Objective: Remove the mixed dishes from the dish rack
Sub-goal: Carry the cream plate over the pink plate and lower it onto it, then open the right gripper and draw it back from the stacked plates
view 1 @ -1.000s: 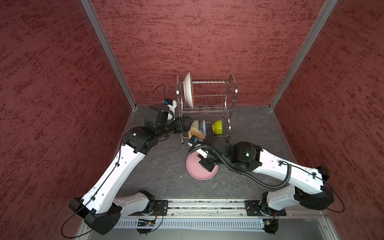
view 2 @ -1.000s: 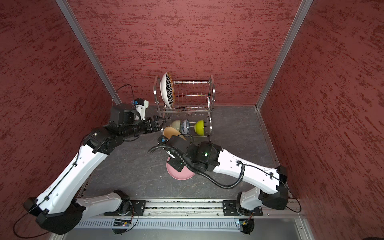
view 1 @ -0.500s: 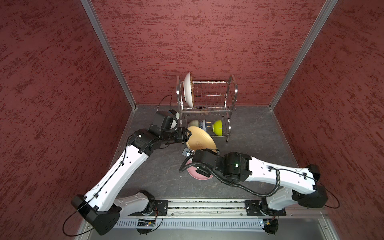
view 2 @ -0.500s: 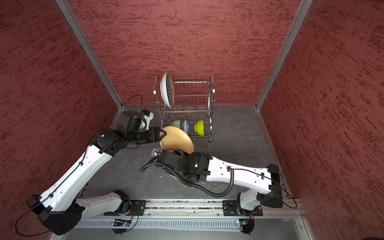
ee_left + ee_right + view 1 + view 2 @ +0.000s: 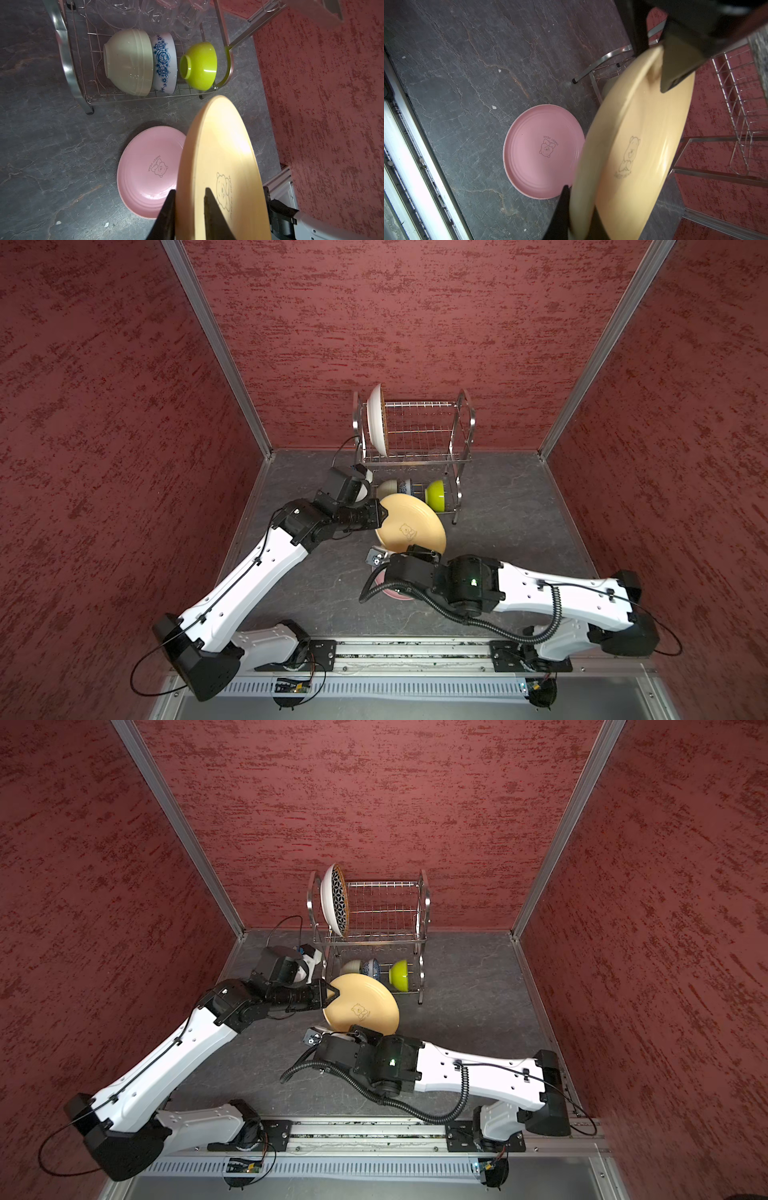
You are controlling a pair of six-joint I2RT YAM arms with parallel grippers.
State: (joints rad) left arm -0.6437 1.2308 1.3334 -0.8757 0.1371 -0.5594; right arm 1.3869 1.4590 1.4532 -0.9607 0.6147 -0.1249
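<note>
Between the left gripper [image 5: 380, 516] and the right gripper [image 5: 417, 549] hangs the pale yellow plate [image 5: 409, 526], tilted above the counter [image 5: 507, 514], the right gripper clenched on its rim and the left still closing on the opposite rim. Beneath the right gripper, the nearer one, the pink plate [image 5: 149, 166] lies flat, so lowering onto it looks next. Beyond the left gripper the dish rack [image 5: 464, 423] holds the geometric plate [image 5: 334, 903] on its upper tier, and below it the cream bowl [image 5: 128, 62], floral bowl [image 5: 165, 62], lime bowl [image 5: 198, 64] and clear tumblers [image 5: 155, 14]
</note>
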